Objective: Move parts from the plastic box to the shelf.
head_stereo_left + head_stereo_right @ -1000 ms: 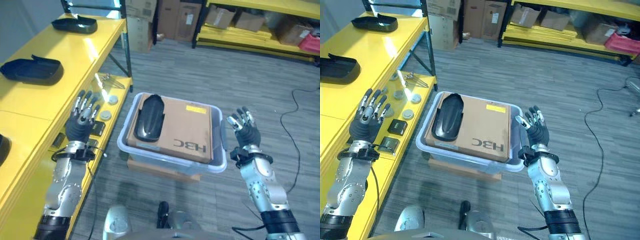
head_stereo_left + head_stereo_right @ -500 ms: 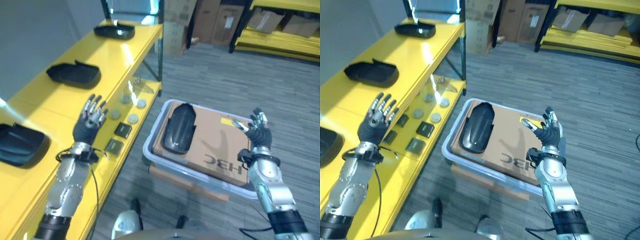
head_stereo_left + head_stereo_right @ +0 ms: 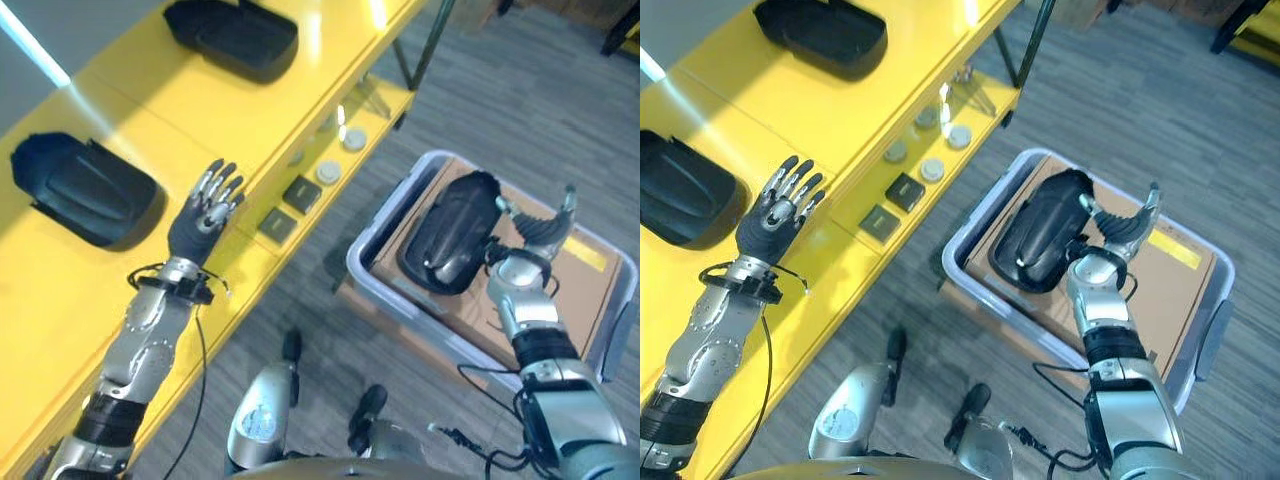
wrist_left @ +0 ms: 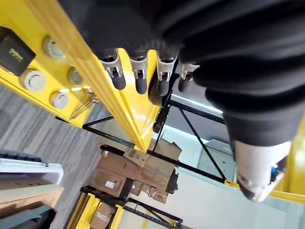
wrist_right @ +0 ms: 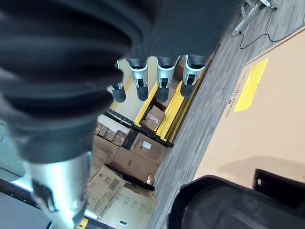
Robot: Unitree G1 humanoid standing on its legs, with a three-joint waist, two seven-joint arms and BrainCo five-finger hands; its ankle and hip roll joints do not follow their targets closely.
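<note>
Down in the plastic box, a black part lies flat on a brown cardboard sheet that fills the box. Its long axis runs from the box's near-left side toward the far-right, with the narrower rounded end pointing up toward the far rim and the broader end toward the near rim. The right robot hand sits just beside the part's right edge, above the cardboard, fingers straight and spread apart, holding nothing; in its wrist view the fingers stand in an open row with the part's dark edge below them.

The left robot hand hovers over the yellow shelf, fingers extended and apart, empty as well. Two more black parts rest on the shelf's top: one just to the left of that hand, another farther along. On the lower shelf level sit several small round discs and two small dark square pieces, between the shelf's edge and the box.
</note>
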